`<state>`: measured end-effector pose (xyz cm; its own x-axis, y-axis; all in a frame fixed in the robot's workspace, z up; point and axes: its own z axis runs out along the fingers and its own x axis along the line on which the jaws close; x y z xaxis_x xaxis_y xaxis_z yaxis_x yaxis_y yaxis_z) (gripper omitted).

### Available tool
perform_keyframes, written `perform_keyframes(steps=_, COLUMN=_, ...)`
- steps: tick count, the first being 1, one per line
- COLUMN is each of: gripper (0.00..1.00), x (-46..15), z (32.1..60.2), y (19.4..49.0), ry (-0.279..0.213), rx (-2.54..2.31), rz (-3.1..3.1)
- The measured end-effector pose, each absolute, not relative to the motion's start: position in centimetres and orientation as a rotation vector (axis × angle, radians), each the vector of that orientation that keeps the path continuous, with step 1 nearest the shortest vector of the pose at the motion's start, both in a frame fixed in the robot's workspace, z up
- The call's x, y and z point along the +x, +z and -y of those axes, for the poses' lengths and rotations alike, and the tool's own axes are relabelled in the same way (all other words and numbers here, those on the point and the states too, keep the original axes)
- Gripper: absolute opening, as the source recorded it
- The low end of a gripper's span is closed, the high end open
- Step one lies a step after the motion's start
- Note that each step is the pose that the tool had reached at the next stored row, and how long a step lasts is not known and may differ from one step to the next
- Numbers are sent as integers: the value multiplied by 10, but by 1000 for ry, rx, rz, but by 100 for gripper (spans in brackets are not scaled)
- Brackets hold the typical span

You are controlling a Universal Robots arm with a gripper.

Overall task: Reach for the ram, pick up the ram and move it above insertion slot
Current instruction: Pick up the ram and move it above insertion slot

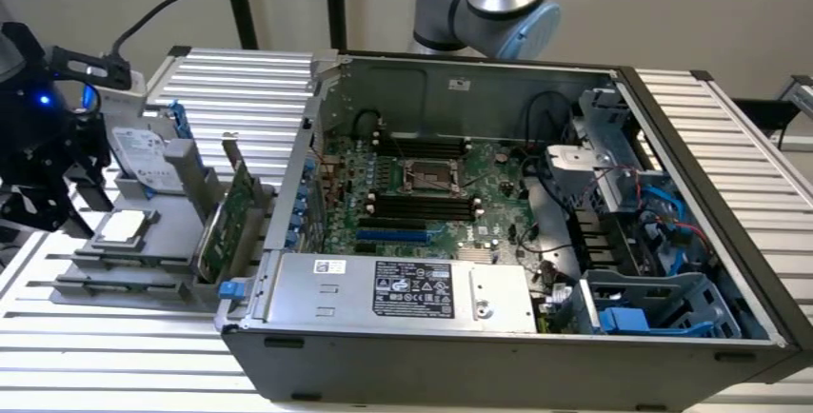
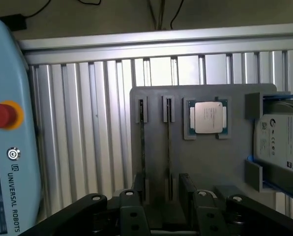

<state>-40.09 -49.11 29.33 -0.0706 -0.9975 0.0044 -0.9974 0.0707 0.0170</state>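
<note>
The exterior view stands high at the open side of the computer case (image 1: 508, 356), tilted down into it from fairly near; the grey parts holder (image 1: 76, 285) lies at nine o'clock of the case, on the exterior view's left. The wrist view faces straight down on that holder (image 2: 205, 162) from close above, past the gripper (image 2: 164, 191). Both views share the holder, its processor chip (image 1: 124, 227), its hard drive (image 1: 133, 151) and the ribbed metal table (image 1: 128, 365) around it

Open computer case (image 1: 508, 356), motherboard (image 1: 432, 185) inside, grey holder (image 1: 121, 282) beside it, hand (image 1: 51, 204) near holder
</note>
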Motion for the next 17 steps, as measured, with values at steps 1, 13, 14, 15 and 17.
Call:
perform_keyframes(steps=1, gripper=42, x=-401, z=492, y=292, ry=-15, rx=2131, rz=2288)
perform_keyframes(steps=13, gripper=42, x=-401, z=508, y=270, ry=-16, rx=2132, rz=2288)
perform_keyframes(steps=14, gripper=42, x=-401, z=511, y=268, ry=-16, rx=2132, rz=2288)
perform_keyframes(steps=15, gripper=42, x=-401, z=513, y=266, ry=-16, rx=2132, rz=2288)
perform_keyframes(steps=17, gripper=42, x=-401, z=516, y=262, ry=-16, rx=2132, rz=2289)
